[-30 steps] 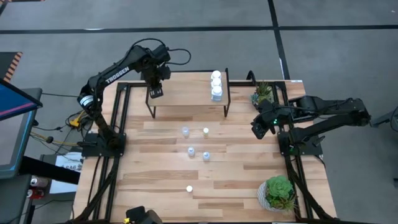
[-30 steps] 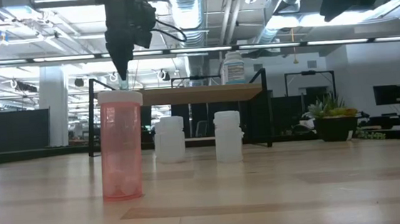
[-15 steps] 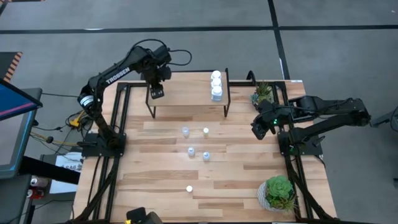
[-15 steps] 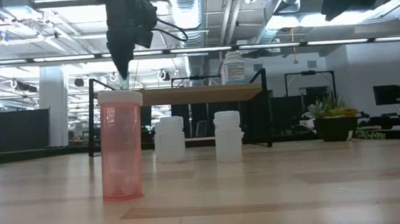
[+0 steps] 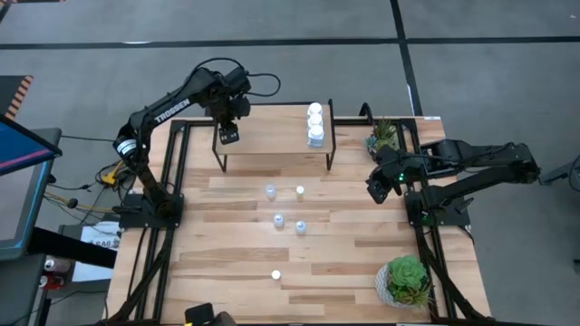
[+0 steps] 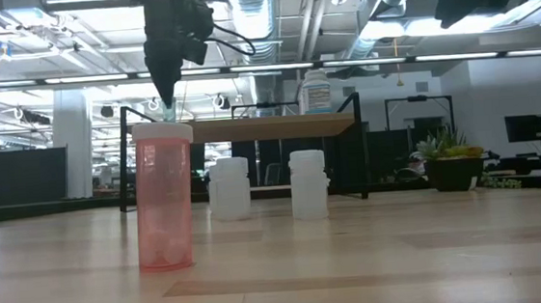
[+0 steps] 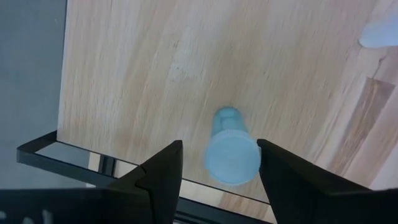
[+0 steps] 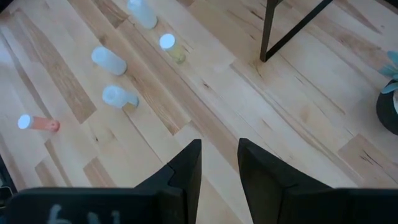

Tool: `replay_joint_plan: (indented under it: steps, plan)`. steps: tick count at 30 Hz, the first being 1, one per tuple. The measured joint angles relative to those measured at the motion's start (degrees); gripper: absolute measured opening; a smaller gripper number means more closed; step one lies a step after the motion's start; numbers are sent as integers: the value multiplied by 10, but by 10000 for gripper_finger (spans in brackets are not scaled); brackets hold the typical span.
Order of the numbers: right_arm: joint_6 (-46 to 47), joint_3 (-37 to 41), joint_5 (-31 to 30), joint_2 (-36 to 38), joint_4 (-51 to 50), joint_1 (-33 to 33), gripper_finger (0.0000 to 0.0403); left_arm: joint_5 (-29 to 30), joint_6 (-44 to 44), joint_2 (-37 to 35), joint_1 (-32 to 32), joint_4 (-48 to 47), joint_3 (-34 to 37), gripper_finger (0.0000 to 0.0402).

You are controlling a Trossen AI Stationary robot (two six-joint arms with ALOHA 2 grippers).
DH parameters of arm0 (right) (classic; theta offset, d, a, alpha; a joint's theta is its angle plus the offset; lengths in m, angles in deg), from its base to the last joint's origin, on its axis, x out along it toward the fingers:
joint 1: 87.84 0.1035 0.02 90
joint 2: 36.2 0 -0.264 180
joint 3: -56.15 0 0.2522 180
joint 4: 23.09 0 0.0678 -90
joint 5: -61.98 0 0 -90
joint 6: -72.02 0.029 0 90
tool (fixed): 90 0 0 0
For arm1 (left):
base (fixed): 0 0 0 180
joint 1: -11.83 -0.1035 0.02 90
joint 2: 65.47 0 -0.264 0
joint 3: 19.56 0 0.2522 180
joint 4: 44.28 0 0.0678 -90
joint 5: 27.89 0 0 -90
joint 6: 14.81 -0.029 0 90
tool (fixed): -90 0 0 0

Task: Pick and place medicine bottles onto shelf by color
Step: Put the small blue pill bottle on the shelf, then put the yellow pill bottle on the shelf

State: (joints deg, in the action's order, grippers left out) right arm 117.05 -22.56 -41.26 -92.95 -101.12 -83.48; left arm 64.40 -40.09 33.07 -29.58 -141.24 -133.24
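The left gripper (image 5: 227, 136) hangs over the left end of the small light-wood shelf on thin black legs (image 5: 272, 131). Its two dark fingers (image 7: 163, 171) are spread apart. Between them stands a small pale-blue see-through bottle with a round blue cap (image 7: 231, 152). There is a thin gap on only one side of the cap, so the fingers are not squeezing it. The bottle stands upright on the shelf board, close to the board's edge.

The right gripper (image 5: 378, 187) waits over the right side of the big wooden table (image 5: 236, 281), well away from the shelf. Its fingers (image 8: 186, 165) have a narrow gap between them, and nothing is in that gap.

At the right end of the shelf, three white bottles (image 5: 314, 124) stand in a short row, one just beside the next.

More little bottles stand on the table in front of the shelf. A pale one (image 5: 270, 191) and a white-capped yellowish one (image 5: 300, 191) stand side by side. Two pale-blue ones (image 5: 289, 224) stand a bit nearer the front. A pink see-through bottle with a white cap (image 6: 165, 196) stands alone, closest to the front edge.

Two green potted plants stand on the right side, one near the shelf (image 5: 384, 136) and one at the front corner (image 5: 406, 281).
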Motion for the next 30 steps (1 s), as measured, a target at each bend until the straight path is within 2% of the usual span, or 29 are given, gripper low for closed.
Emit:
replay_joint_plan:
  steps: [8, 18, 25, 30]
  plan:
    - [0, 0, 16, 0, 0, 0, 127, 17, -9, 0, 19, 1, -13, 191]
    - [0, 0, 17, 0, 0, 0, 127, 18, -18, -1, 48, -3, -126, 190]
    - [0, 0, 19, 0, 0, 0, 127, -24, 35, -1, 95, -52, -214, 190]
    - [0, 0, 19, 0, 1, 0, 127, -30, 99, -7, 131, -69, -225, 190]
